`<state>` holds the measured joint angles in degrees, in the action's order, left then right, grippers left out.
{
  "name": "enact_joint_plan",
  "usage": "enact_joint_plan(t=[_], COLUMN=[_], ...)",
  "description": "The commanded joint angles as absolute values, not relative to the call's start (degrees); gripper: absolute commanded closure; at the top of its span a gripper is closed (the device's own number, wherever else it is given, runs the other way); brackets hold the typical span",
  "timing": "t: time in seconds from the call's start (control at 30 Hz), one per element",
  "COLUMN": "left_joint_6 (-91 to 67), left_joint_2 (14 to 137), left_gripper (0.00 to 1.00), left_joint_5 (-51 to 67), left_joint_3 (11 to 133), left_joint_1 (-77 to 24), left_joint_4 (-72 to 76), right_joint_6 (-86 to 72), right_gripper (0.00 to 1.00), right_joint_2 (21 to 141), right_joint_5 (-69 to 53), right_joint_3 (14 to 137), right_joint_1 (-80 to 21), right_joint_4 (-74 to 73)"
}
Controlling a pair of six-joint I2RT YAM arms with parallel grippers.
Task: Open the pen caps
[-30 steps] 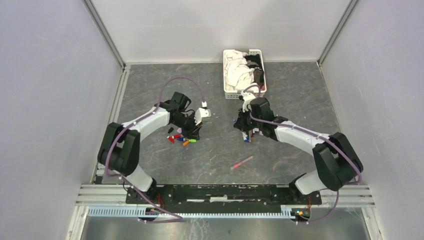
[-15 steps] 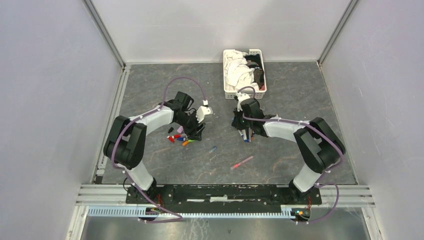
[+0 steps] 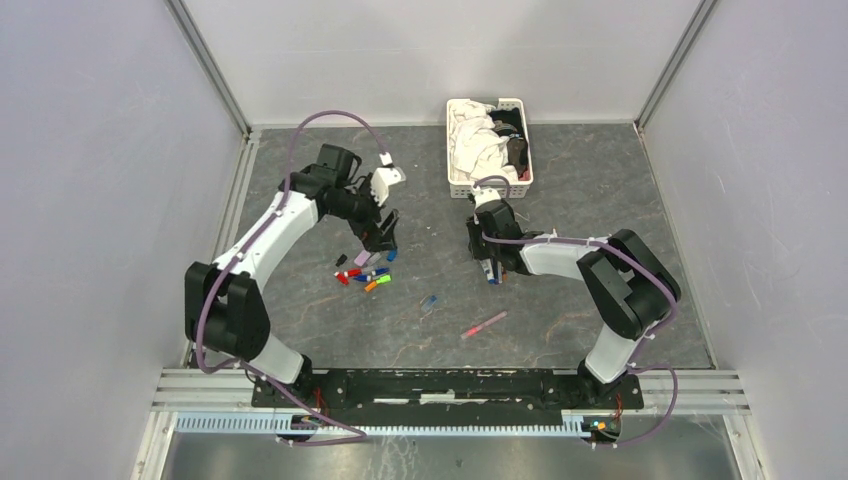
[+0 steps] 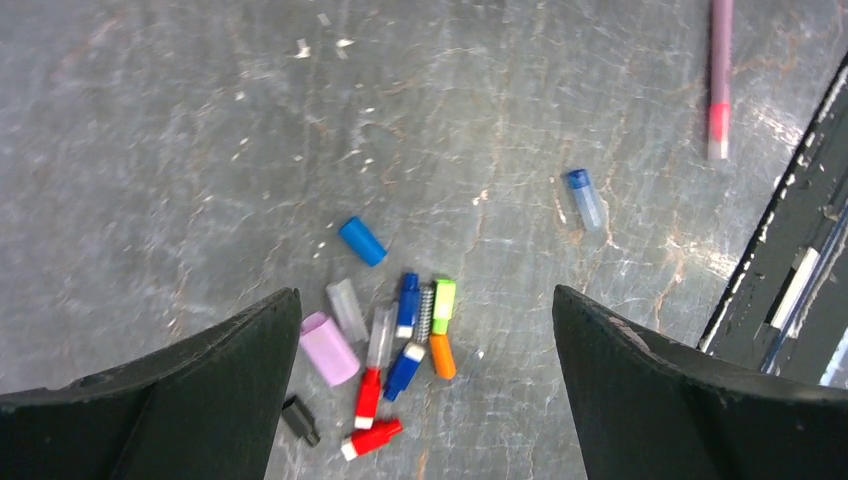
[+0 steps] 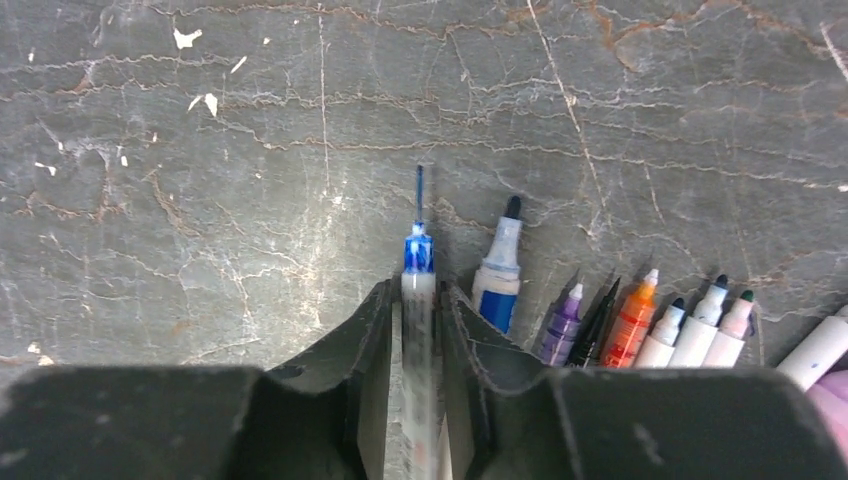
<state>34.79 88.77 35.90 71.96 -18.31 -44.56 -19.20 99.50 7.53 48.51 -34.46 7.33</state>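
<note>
The desk (image 3: 560,210) is bare stone with no lip that you can see near the front rail, so anything round that gets knocked can run; the basket (image 3: 449,150) sits just behind your right wrist, and I judge that a backward lift could catch its front wall with the cable loop.

Your left tool (image 3: 384,238) hangs above the caps (image 4: 385,350) with its jaws spread wide and nothing in them; come down like that and those broad fingers are likely to plough the pile and scatter it, since the caps lie touching one another and each is far narrower than the gap.

Your right tool (image 5: 417,290) stands low over the desk with its jaws flanking the blue pen (image 5: 418,250) closely; I cannot tell whether they pinch it or merely frame it; its cap is off and the bare tip points away from you. If the hold is slack, the pen may drop or swing; it could then smear ink on the stone or strike the pens (image 5: 640,325), which lie in a row just to its right with tips exposed.

The pink pen (image 3: 484,324) lies alone, well apart from both tools and nearer the rail; whether it is capped I cannot tell; a sweep of either arm could roll it off.

The stray piece (image 4: 584,198), clear with a blue end, lies between pile and pink pen; it is easy to overlook or flick.
</note>
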Motion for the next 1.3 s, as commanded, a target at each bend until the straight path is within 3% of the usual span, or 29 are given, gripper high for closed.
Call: enact_joint_plan(t=[0.0, 0.1, 0.3, 0.4, 0.53, 0.73, 0.87, 0.93, 1.27], left_joint_6=[28.74, 26.70, 23.77, 20.97, 20.35, 22.01, 23.47, 24.54, 28.92], left_joint_2=[86.33, 84.47, 82.22, 82.55, 84.24, 81.20, 79.76, 79.65, 78.91], left_gripper=[0.00, 0.00, 0.00, 0.00, 0.00, 0.00, 0.00, 0.00, 0.00], left_joint_5=[31.85, 27.94, 19.35, 17.08, 19.52, 18.39, 20.08, 21.21, 26.48], left_joint_3=[75.35, 74.58, 74.19, 74.88, 76.28, 72.39, 70.59, 70.42, 69.81], left_joint_1=[-14.86, -12.36, -9.58, -7.47, -4.46, -4.39, -4.39, -4.39, -4.42], left_joint_4=[-48.37, -46.32, -44.02, -44.00, -45.95, -44.99, -46.41, -47.55, -52.14], right_joint_6=[-18.22, -16.83, -14.43, -14.29, -22.06, -25.75, -9.98, -5.32, 6.27], right_gripper=[0.65, 0.56, 0.48, 0.31, 0.02, 0.02, 0.02, 0.02, 0.02], right_joint_2=[98.49, 95.89, 87.37, 83.78, 83.42, 79.28, 79.17, 79.12, 70.39], right_joint_5=[11.54, 11.23, 10.31, 7.38, -5.37, -17.45, -5.22, -5.88, -8.45], right_joint_3=[48.98, 49.04, 47.89, 47.93, 51.46, 45.45, 52.68, 53.09, 34.91], right_joint_1=[-34.70, -34.89, -35.36, -35.44, -31.99, -28.19, -37.45, -40.94, -47.10], right_joint_4=[7.32, 6.44, 4.93, 4.75, 3.72, 9.95, -6.72, -10.82, -8.62])
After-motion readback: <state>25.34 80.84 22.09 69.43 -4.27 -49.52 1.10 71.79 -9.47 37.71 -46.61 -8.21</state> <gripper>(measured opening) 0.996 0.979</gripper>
